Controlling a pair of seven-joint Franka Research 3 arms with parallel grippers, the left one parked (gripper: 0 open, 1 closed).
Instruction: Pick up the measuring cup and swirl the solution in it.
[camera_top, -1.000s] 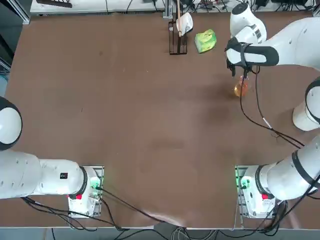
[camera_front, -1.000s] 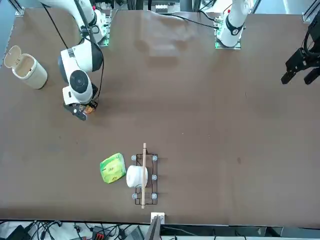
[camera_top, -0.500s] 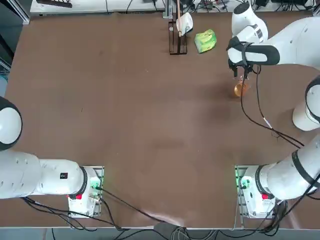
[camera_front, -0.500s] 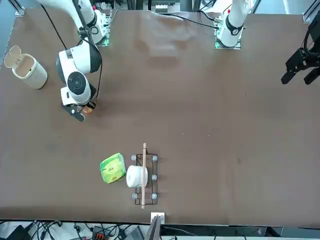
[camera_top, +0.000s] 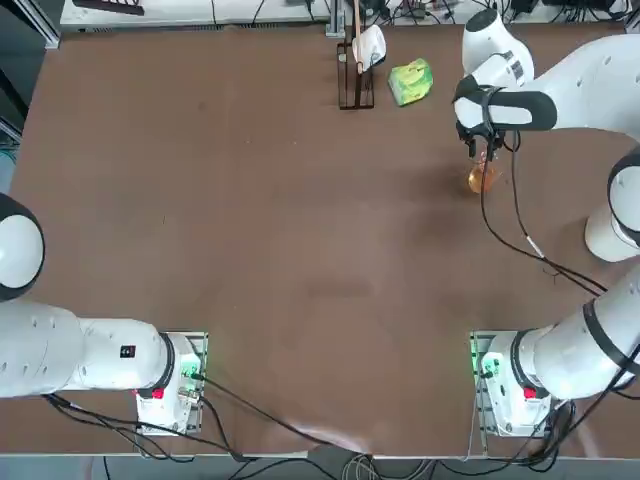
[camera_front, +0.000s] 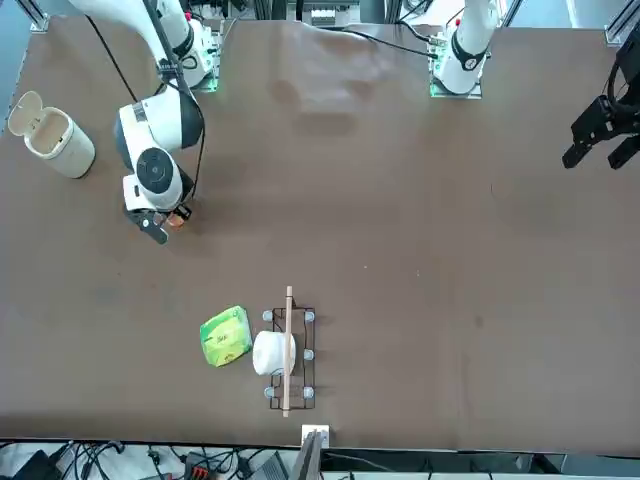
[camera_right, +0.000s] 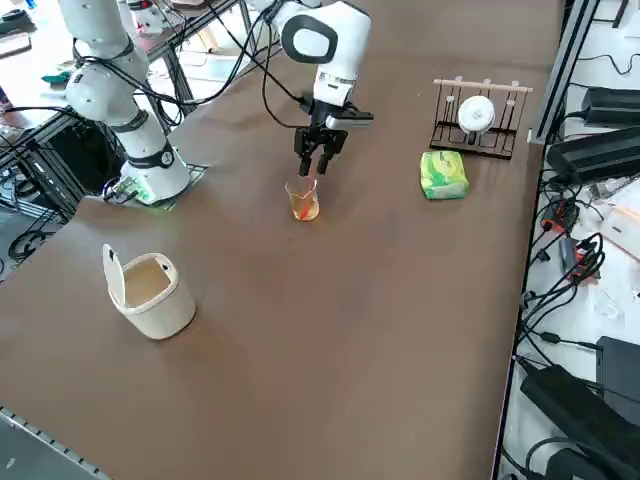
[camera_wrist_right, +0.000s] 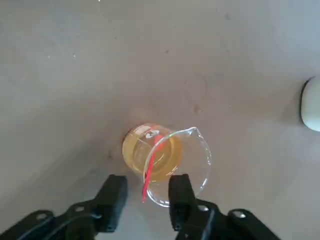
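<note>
So in the last second the right pincer (camera_wrist_right: 145, 192) had barely shifted. It drifted a touch closer over the measuring cup (camera_wrist_right: 165, 162) and settled with the near rim sitting between its two fingers (camera_wrist_right: 114, 192). The fingers were parted, one on either side of the glass wall, not pinching anything yet. I'd read that as lined up for a rim grab, with the squeeze being the next thing needed before any lifting or swirling.

The cup was standing upright on the brown surface (camera_top: 250, 200), on the robot's right side toward the far edge, well apart from the green-yellow packet (camera_top: 411, 81) and the little rack (camera_top: 354, 70). The solution (camera_wrist_right: 152, 152) was an amber pool covering the bottom, pretty shallow, with a red stick in the glass. A cream bin (camera_right: 150, 292) with its lid flipped open looked empty from the side view.
</note>
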